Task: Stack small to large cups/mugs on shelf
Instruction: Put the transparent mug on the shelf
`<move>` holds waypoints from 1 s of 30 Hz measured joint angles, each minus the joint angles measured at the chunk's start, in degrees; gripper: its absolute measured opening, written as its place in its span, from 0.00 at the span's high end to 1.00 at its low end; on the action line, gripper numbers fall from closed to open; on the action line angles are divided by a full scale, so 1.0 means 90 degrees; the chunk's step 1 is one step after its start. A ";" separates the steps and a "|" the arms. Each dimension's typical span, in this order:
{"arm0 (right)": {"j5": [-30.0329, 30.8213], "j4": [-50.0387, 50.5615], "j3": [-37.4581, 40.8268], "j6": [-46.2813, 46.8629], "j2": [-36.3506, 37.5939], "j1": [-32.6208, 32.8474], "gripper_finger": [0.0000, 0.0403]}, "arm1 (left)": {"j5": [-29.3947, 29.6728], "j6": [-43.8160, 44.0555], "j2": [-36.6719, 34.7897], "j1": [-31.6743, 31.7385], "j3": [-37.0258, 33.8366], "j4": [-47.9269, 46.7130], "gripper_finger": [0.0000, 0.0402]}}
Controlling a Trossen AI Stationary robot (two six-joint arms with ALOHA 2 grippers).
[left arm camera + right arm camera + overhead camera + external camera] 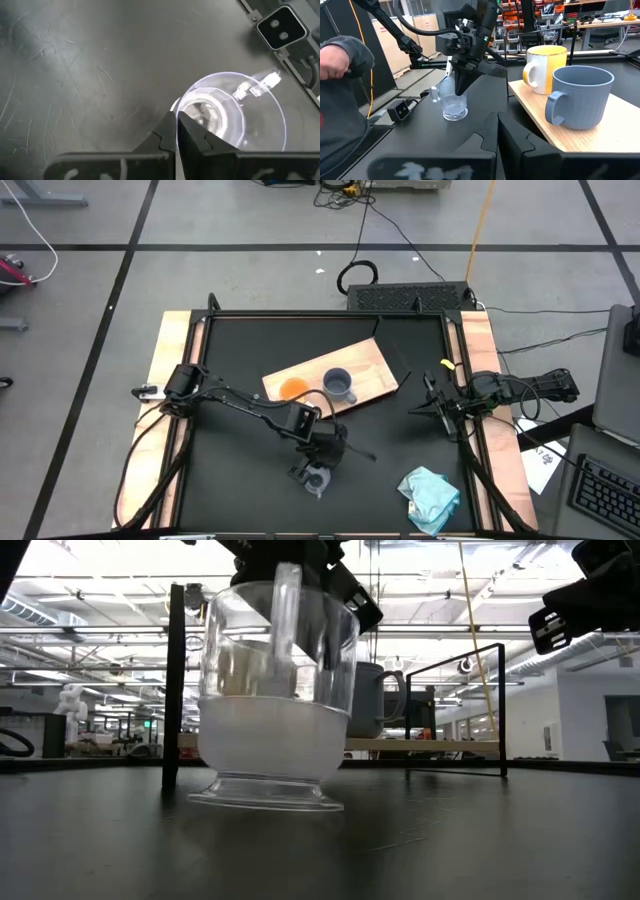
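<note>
Right wrist view — left fingers (176,122) pinching glass cup (230,112) rim — right fingers (496,125) pressed together

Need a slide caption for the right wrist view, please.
Left gripper pinches the glass cup's rim on the table; two mugs wait on the board.

A white and yellow mug (293,389) with a white handle and yellow rim is sitting on a light-wood shelf (372,366) showing visible grain, beside a blue-grey mug (340,385). Off the shelf, a clear glass cup (454,104) is standing on the scuffed black surface (390,460), near a pale teal cloth (432,495).
</note>
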State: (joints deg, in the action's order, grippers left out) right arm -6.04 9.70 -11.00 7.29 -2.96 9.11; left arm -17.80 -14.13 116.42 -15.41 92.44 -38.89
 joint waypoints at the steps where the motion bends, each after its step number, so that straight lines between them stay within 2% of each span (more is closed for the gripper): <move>1: 0.0000 0.0002 0.0000 0.0000 0.0000 0.0000 1.00 | -0.0008 0.0073 0.0000 0.0002 0.0000 0.0005 0.98; 15: 0.0000 0.0000 0.0000 0.0000 0.0002 0.0000 1.00 | -0.0154 0.0722 -0.0104 0.0068 0.0071 0.0995 1.00; 19: 0.0000 0.0000 0.0000 0.0000 0.0000 0.0000 1.00 | 0.0331 0.0550 -0.0126 0.0079 0.0422 0.1015 1.00; 24: 0.0000 0.0000 0.0000 0.0062 0.0002 0.0000 1.00 | 0.0480 0.0015 -0.0235 0.0062 0.0969 0.0983 1.00; 30: 0.0000 0.0002 0.0000 0.0117 0.0002 0.0000 1.00 | 0.1411 -0.0211 -0.1029 0.0123 0.1001 0.0692 1.00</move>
State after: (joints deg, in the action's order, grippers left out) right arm -6.04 9.72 -11.00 8.34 -2.94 9.10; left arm -5.11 -16.03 107.16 -14.31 101.45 -32.66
